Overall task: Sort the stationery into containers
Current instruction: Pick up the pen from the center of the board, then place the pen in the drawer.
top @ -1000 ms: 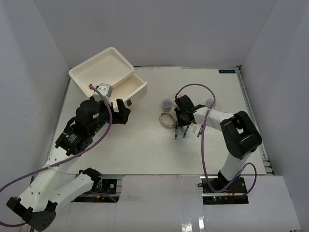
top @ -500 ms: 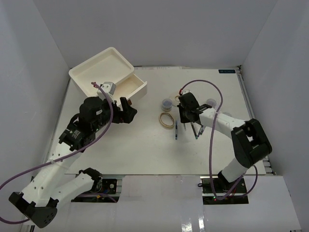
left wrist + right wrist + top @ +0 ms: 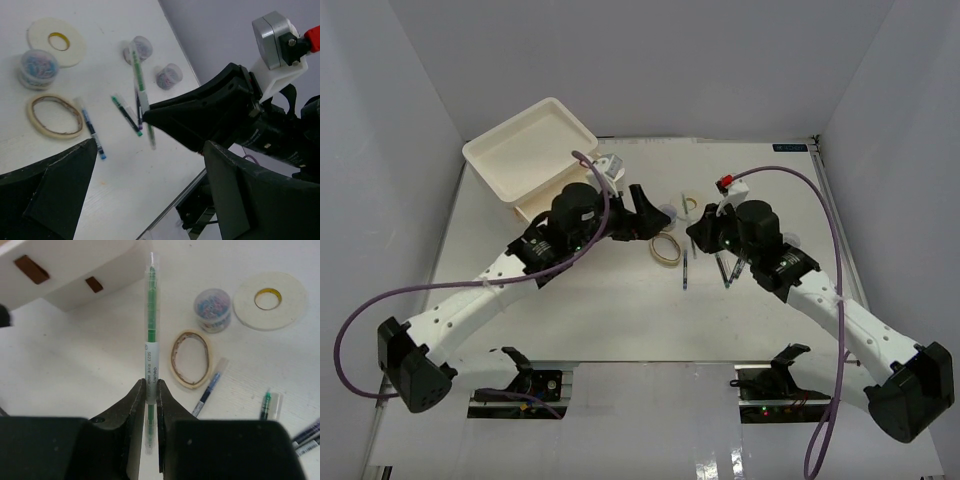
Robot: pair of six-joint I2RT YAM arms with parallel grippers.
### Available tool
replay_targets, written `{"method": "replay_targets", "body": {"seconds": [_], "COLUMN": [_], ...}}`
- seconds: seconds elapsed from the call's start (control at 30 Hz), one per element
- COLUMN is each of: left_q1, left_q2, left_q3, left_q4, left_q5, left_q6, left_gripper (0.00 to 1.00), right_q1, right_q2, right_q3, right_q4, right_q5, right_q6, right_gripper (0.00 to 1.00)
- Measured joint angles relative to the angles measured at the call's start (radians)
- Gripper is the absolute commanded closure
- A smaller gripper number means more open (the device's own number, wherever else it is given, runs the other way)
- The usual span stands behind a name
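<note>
Right jaws now clamp the green pen, lifted clear; left jaws, wide apart, swung inward.

Left gripper spread wide, right gripper pinched closed, both arms extended

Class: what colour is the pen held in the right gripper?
Green, with a white label band; the right wrist view shows the pen best.
</note>
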Motion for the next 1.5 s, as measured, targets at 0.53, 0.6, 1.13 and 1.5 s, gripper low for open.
{"method": "replay_targets", "body": {"seconds": [0.53,0.6,1.13,1.5], "left_q1": [-0.188,-0.197,-0.211,-0.170], "left_q2": [0.298,0.307,0.322,0.319], "left_q3": [0.149,0.152,0.165,0.367], "left_q4": [0.175,0.175,0.155,-0.093], "left_q5": [-0.208,-0.216,-0.248,-0.409], "left_q6": [-0.044,-0.047,0.003,0.330], "left_gripper": [0.37,0.48,0.95,0.86], "right_q1": [0.002,0.002,0.001,0.001], "right_q2": [-0.221,-0.227,-0.252,-0.336], "right_q3": [-0.148,-0.157,-0.185,-0.200], "right_q4": [0.148,0.154,0.187,0.050], "right_q5": [-0.137,-0.141,-0.142,-0.095], "right_q6": [0.079,0.085,0.119,0.036], "right_gripper": [0.84,0.83,0.33,0.04]}}
